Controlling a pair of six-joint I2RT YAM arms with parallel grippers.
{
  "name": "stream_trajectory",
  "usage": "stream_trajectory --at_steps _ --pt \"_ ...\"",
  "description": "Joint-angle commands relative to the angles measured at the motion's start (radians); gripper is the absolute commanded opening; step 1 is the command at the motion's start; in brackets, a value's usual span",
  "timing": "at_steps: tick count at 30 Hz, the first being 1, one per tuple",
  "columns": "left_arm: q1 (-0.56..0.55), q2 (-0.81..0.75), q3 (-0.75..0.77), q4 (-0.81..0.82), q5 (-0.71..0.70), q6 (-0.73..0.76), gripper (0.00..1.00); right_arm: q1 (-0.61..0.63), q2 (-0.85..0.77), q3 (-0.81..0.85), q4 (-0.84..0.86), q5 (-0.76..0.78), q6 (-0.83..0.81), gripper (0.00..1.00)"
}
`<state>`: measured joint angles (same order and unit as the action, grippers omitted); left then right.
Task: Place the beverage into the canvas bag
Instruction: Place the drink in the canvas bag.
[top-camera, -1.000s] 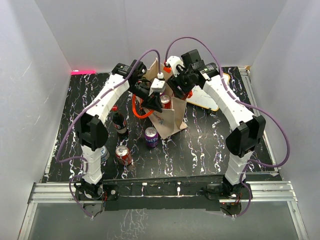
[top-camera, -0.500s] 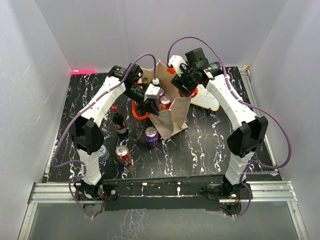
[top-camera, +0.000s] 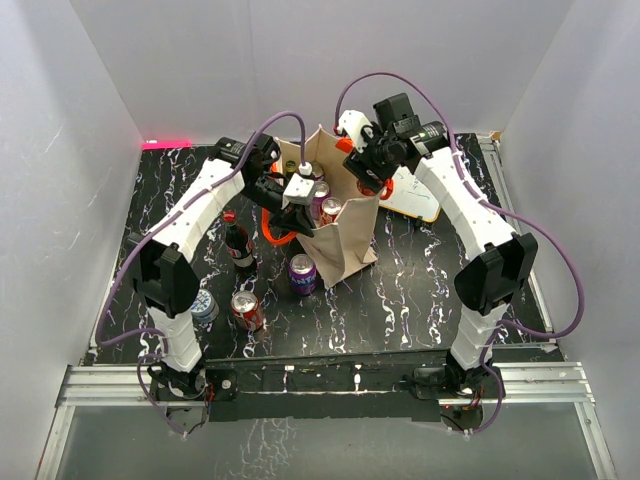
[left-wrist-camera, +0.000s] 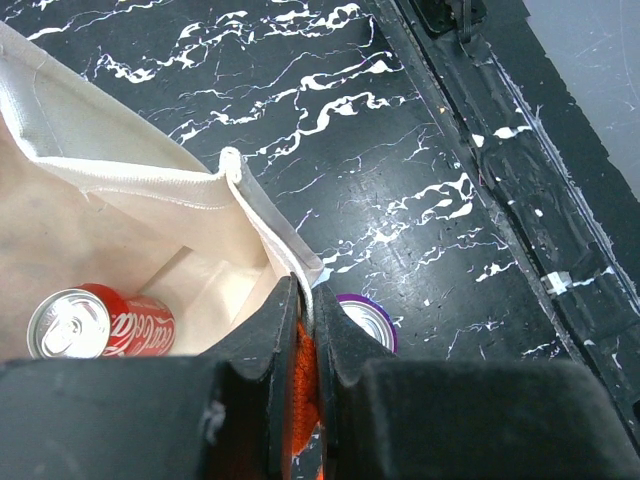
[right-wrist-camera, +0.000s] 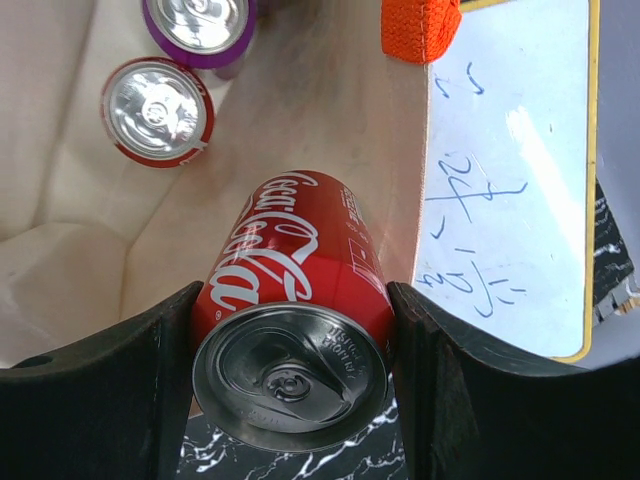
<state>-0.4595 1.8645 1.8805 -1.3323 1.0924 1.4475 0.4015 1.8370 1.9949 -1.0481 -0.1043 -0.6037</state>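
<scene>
The black counter, glossy and veined with white like marble, carries a beige canvas bag standing upright near its middle. The bag's cloth is soft and creased, and its mouth gapes open. A flat white board with a yellow rim, scribbled with blue marks, lies just behind the bag.

The left claw is closed tight, pinching the bag's hemmed near rim together with a scrap of woven orange strap. The right claw grips a red aluminium cola can by its smooth round sides, the silvery end toward the camera. The can hangs at the bag's open mouth, beside the orange handle.

Down inside the bag stand a second red can and a purple can, lids up.

On the counter outside are a dark plastic bottle with a red cap, another purple can just beside the bag, and a loose red can.
</scene>
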Motion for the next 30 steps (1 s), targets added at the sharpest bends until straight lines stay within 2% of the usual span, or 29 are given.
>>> stream_trajectory --at_steps 1,5,9,15,30 --pt "-0.001 -0.092 -0.047 0.047 0.112 -0.060 0.00 -0.023 -0.054 0.111 0.015 -0.099 0.004 0.08" --pt "-0.002 -0.110 -0.105 0.234 0.123 -0.176 0.04 -0.015 -0.050 0.107 -0.013 -0.238 0.083 0.08" --pt "-0.001 -0.119 -0.137 0.328 0.123 -0.228 0.04 0.032 -0.044 0.092 -0.012 -0.218 0.099 0.08" --pt "-0.002 -0.130 -0.174 0.380 0.121 -0.249 0.04 0.078 -0.020 0.152 -0.106 -0.194 0.074 0.08" --pt "-0.001 -0.140 -0.224 0.469 0.079 -0.277 0.02 0.083 -0.051 0.121 -0.267 -0.334 -0.174 0.08"
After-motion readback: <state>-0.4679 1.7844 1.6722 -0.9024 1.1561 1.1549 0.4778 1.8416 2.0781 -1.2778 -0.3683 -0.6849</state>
